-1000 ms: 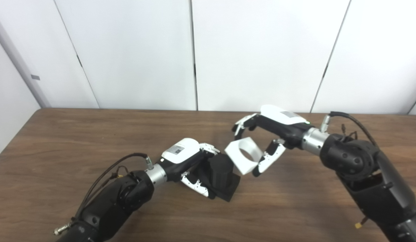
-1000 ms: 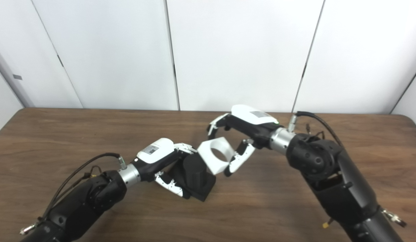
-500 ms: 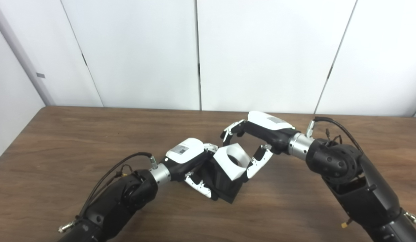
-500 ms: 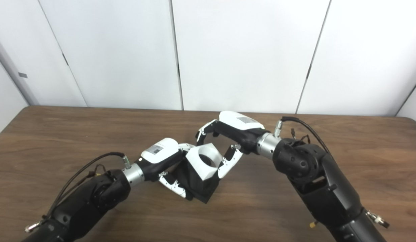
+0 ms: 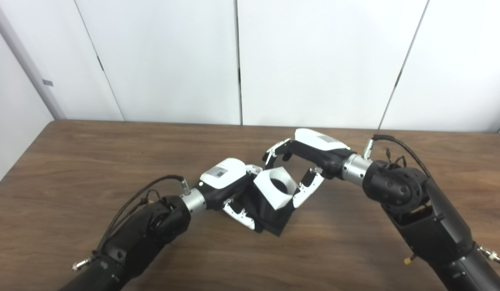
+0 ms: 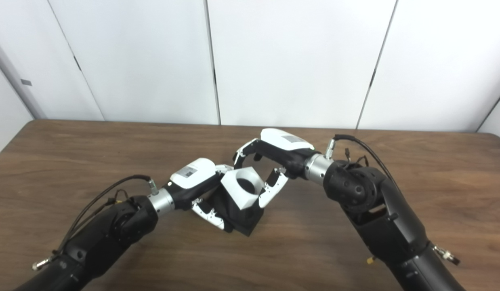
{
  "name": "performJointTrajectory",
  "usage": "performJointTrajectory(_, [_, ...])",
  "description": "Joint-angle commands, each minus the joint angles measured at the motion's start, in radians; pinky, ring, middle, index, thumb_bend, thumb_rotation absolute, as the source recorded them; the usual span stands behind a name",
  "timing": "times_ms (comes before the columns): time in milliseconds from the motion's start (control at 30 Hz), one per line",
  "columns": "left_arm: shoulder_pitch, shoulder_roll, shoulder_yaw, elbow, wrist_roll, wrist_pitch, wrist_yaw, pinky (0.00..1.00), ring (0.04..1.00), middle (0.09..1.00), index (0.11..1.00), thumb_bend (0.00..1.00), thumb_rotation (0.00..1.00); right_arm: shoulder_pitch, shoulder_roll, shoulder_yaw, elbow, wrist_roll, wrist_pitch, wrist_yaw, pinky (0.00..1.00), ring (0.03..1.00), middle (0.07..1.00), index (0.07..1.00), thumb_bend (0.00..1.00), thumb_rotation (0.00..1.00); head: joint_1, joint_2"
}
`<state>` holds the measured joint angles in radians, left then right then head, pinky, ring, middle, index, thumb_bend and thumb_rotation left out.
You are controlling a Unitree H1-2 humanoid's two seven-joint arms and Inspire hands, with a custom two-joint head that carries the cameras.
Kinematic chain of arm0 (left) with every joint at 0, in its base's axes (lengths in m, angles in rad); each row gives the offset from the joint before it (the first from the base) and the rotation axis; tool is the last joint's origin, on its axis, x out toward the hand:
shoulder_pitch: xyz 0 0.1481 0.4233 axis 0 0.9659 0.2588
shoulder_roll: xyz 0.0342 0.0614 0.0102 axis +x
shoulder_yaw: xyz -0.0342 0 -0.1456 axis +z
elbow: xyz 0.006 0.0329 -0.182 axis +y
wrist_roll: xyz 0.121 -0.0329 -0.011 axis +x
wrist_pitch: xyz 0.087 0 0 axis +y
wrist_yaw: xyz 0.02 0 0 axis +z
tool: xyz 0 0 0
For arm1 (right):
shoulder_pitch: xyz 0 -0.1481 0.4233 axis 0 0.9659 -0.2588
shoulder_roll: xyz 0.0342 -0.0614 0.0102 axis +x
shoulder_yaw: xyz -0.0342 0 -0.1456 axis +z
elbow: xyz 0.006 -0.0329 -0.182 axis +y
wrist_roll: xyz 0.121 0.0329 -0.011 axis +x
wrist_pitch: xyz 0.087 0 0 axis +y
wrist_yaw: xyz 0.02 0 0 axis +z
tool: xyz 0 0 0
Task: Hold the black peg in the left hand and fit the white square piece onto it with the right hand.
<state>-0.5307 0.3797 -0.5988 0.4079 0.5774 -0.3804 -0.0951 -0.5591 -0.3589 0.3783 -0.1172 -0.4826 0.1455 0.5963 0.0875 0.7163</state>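
Near the middle of the bench (image 5: 72, 161), the left robot hand (image 5: 230, 188) is clenched around the black peg (image 5: 270, 212), its fingers wrapped over the dark block so the peg's square base tilts toward the wood. The right robot hand (image 5: 302, 161) grasps the white square piece (image 5: 274, 189) between thumb and fingers and presses it against the top of the peg; the round hole faces up and looks dark inside, so the peg seems to be partly entered, though how deep it sits cannot be told. Both arms come in low from the near edge. The main risk, as a judgement, is jamming: the piece looks slightly tilted against the peg, and pushing on at that angle could wedge it or twist the peg in the left hold. A loosened thumb could also let the piece slip off to the wood. No containers show anywhere on the brown surface, only white wall panels (image 5: 314, 60) behind.
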Motion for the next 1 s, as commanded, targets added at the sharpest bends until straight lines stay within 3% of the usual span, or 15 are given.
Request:
performJointTrajectory(0, [0.041,-0.021,-0.051,0.029,0.048,0.048,-0.118,0.73,0.849,0.792,0.489,0.52,0.07,-0.035,0.007,0.001,-0.005,0.000,-0.035,-0.020,0.73,0.824,0.786,0.479,0.52,0.13,0.001,0.001])
performJointTrajectory(567, [0.039,-0.026,-0.056,0.026,0.052,0.058,-0.130,0.73,0.850,0.800,0.489,0.52,0.07,-0.038,0.064,0.069,-0.001,-0.014,-0.043,-0.023,0.73,0.817,0.781,0.479,0.52,0.13,0.001,0.012])
performJointTrajectory(967, [0.044,-0.031,-0.047,0.010,0.045,0.084,-0.142,0.74,0.846,0.808,0.488,0.52,0.07,-0.042,0.057,0.105,-0.010,-0.030,-0.051,0.014,0.71,0.814,0.780,0.479,0.52,0.13,0.008,0.015])
